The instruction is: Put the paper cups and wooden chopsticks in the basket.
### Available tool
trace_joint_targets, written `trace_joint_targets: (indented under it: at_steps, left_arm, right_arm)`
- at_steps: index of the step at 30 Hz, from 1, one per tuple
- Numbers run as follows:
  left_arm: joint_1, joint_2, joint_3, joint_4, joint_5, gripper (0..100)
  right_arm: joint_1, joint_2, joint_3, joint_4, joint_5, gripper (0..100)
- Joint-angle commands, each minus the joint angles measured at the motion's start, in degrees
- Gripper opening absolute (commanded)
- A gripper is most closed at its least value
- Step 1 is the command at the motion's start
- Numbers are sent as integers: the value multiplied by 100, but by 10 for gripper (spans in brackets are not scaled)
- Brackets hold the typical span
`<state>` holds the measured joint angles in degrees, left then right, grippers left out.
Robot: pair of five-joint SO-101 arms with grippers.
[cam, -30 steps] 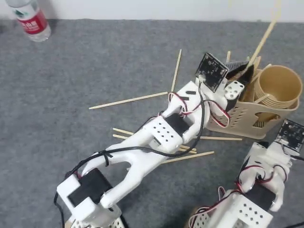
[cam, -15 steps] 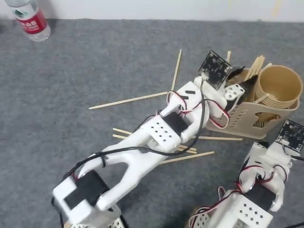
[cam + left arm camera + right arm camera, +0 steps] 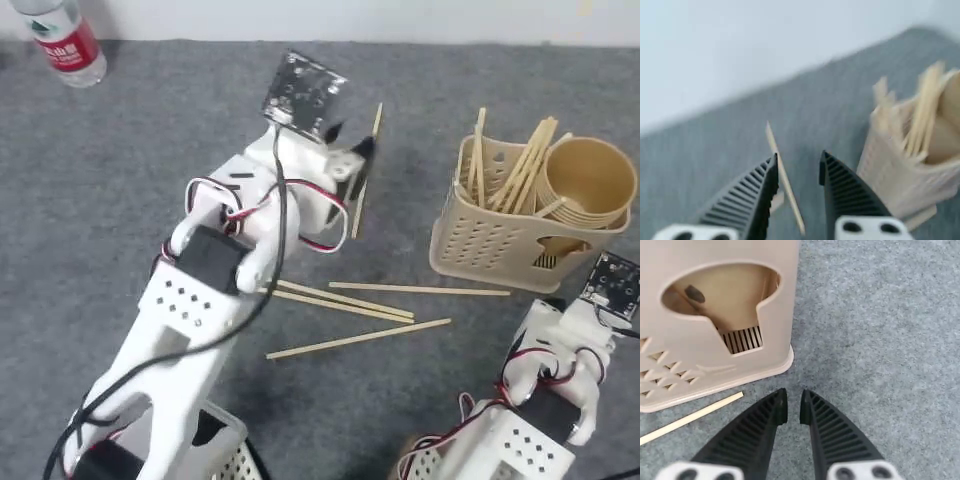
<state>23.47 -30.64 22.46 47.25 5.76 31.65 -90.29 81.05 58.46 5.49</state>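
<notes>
Hovering open, L end effector (image 3: 797, 160) frames chopstick (image 3: 784, 182) btwn jaws; basket (image 3: 890, 165) near.

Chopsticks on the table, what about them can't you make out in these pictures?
- High view: the left arm covers the ends of the loose chopsticks, so their count is unsure.
- Left wrist view: blur hides whether the chopstick touches the tool.
- Right wrist view: the picture's edge cuts off a chopstick.

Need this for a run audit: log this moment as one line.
left gripper: open, near loose chopstick | right gripper: nearly shut, beside basket | paper cups: in basket | other chopsticks: on carpet
</notes>
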Motion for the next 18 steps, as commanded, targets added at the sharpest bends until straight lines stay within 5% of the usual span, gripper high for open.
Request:
trace_joint_targets:
  at_steps: [1, 10, 18]
  left_arm:
    - [-141, 651, 145, 237, 334, 175]
    - [-132, 3859, -1068, 246, 1846, 183]
    - [-237, 5688, -2308, 273, 2418, 181]
  right_arm:
    - [48, -66, -97, -57, -62, 58]
    - [48, -66, -97, -48, -62, 58]
    - [48, -66, -97, -48, -62, 58]
